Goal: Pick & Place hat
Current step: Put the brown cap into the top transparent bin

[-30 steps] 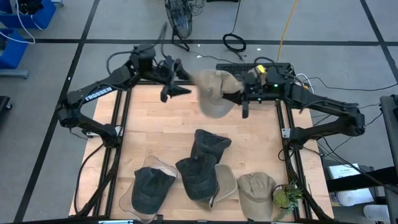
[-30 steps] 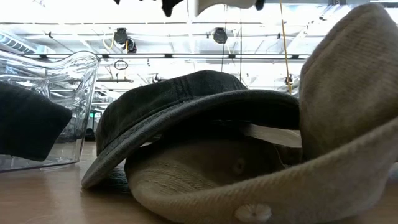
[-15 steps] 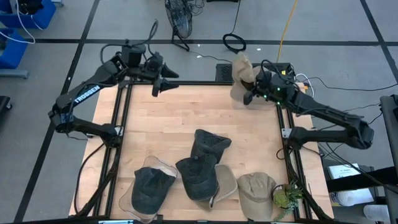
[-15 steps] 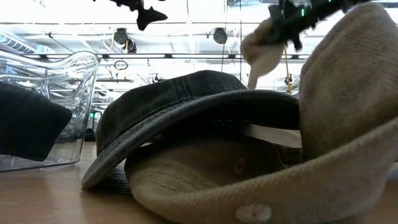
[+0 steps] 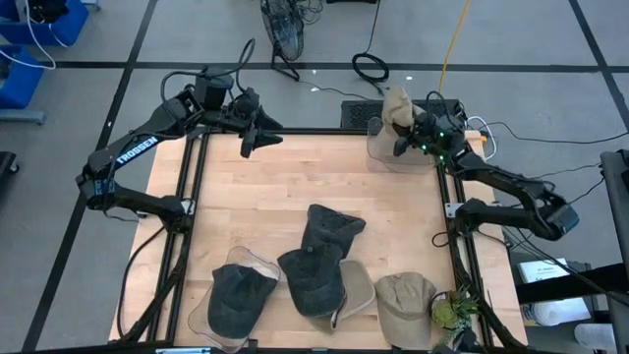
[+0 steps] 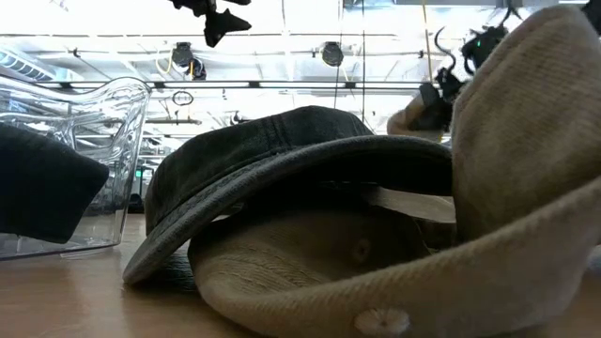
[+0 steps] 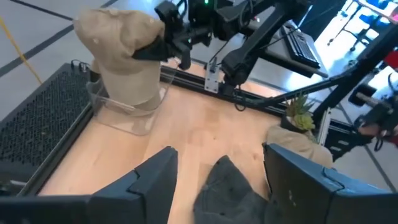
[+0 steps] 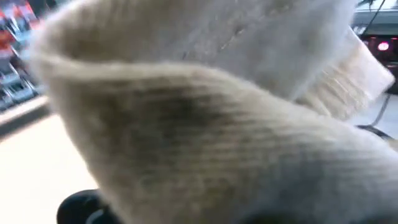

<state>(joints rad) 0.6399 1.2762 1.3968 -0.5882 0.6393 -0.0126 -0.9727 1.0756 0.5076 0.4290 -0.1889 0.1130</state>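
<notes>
A tan hat [image 5: 396, 104] stands at the table's far right corner, its lower part inside a clear plastic holder [image 5: 385, 152]. The left wrist view also shows the hat [image 7: 121, 53] and the holder [image 7: 127, 112]. My right gripper [image 5: 411, 131] is shut on the hat, beside it on its right. In the right wrist view, tan fabric [image 8: 205, 112] fills the picture. My left gripper [image 5: 258, 135] hangs open above the far left of the table, touching nothing; its fingers [image 7: 143, 186] stand wide apart in its own view. My right gripper holds the tan hat by its side [image 7: 148, 51], about halfway up, coming level from the table's right. The fingertips are buried in the fabric, so the kind of hold does not show. The hat stands upright with its lower part in the clear holder.
Several hats lie at the near edge: two dark ones [image 5: 331, 232] [image 5: 313, 281], a dark one in a clear holder [image 5: 236, 298] and two tan ones [image 5: 404, 306]. A small plant [image 5: 452, 311] stands at the near right corner. Bare wood [image 5: 275, 187] spans the middle.
My right gripper carried the tan hat from above the far middle of the table to the far right corner, then lowered it into the clear holder. My left gripper drew back from beside the hat toward the far left edge and now hangs still.
</notes>
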